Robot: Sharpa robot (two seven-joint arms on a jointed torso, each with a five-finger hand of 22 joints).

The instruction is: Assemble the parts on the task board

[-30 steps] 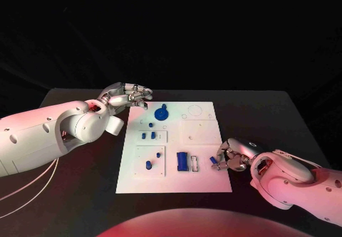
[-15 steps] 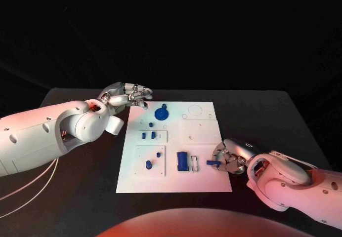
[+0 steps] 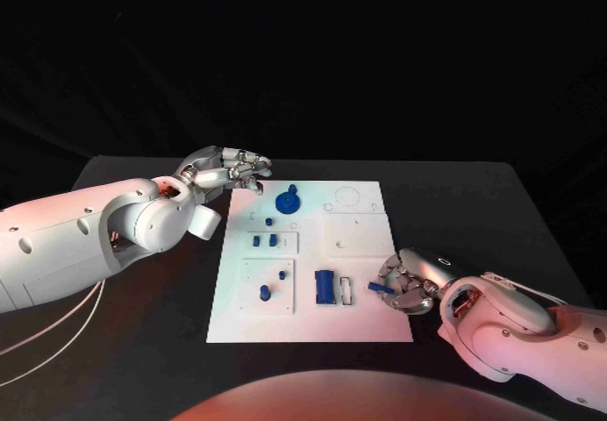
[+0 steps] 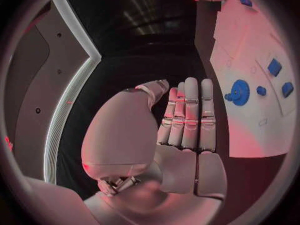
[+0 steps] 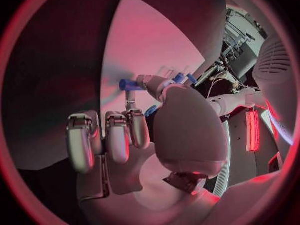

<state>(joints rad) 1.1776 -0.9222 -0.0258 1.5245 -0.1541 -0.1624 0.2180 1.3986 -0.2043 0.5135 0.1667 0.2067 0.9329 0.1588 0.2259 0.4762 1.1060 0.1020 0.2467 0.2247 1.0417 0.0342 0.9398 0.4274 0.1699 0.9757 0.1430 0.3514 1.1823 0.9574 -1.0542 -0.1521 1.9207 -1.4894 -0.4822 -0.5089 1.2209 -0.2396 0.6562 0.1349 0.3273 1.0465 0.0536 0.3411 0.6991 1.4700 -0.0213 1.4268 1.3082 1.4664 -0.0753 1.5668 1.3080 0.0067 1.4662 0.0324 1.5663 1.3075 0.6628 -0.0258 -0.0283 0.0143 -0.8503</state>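
Your right hand (image 3: 411, 282) pinches a small blue peg (image 3: 378, 286) at the task board's (image 3: 360, 324) right edge, beside the blue block (image 3: 324, 286), while your left hand (image 3: 229, 170), fingers straight and together, holds nothing off its far-left corner.

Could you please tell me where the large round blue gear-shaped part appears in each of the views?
Head view: large round blue gear-shaped part at the far end of the white task board.
Left wrist view: gear beside the left robot hand.
Right wrist view: cannot tell.
Shared landmark: the board.
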